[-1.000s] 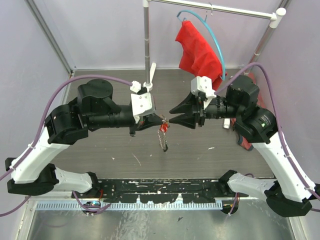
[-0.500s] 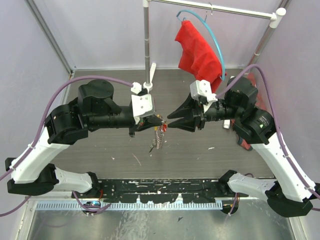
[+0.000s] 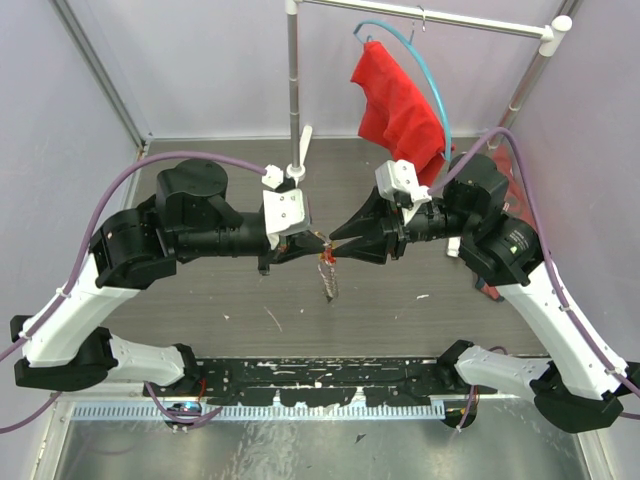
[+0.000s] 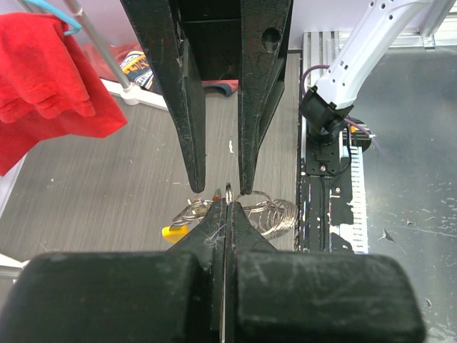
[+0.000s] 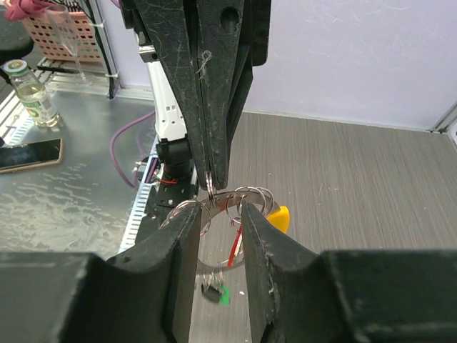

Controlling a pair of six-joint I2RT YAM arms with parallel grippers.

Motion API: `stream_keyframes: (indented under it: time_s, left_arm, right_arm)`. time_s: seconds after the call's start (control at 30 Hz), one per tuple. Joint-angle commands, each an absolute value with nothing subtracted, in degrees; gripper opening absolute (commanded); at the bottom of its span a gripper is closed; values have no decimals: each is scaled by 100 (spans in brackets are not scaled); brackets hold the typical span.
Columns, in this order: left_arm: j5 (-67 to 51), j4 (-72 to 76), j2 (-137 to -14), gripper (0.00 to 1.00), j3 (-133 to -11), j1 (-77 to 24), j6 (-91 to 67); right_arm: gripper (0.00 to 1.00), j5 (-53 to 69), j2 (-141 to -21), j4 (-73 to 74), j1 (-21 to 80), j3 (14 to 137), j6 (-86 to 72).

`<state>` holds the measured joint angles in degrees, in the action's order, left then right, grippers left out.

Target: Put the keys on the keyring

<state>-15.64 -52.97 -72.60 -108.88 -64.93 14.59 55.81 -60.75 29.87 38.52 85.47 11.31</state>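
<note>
My right end effector (image 3: 334,241) has edged left, jaws part-spread around the keyring (image 5: 239,194) my left end effector (image 3: 316,241) pinches tight above the surface (image 3: 220,290), keys (image 5: 280,216) dangling; mid-threading, I judge, needing a fine pinch next.

Left claw (image 3: 312,243) pinched shut, right claw (image 3: 340,240) parted, tip-to-tip.

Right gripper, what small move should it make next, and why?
The left gripper is shut on the keyring, holding it up. The right gripper stands part open astride its loops, right beside the left fingertips, with the keys dangling below. So the next move is probably to close the right jaws gently on the loops.
</note>
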Motion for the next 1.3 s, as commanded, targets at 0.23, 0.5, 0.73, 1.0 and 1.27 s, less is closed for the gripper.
stream_keyframes:
  time_s: [0.23,0.5,0.73,1.0,1.27]
  left_arm:
    - [-1708,-5008,-7476,0,-10977,-6504,1483]
    - [-1692,-5004,-7493,0,-10986,-6504,1494]
    - [-1662,-5054,-7441,0,-10987,-6505,1527]
    - [-1667,-5078,-7431,0,-10986,-6504,1547]
    - [-1678,-5089,-7409,0,-10978,-6505,1539]
  right_arm:
    - [31,5845,-5963,2497,3893,8405,915]
    - [10,5786,-5958,2535,3890,8387,964]
    - [32,5568,-5902,2946,3892,8515,1309]
    - [33,5401,-5825,3144,3892,8561,1477]
    - [23,5406,-5784,3130,3890,8579,1454]
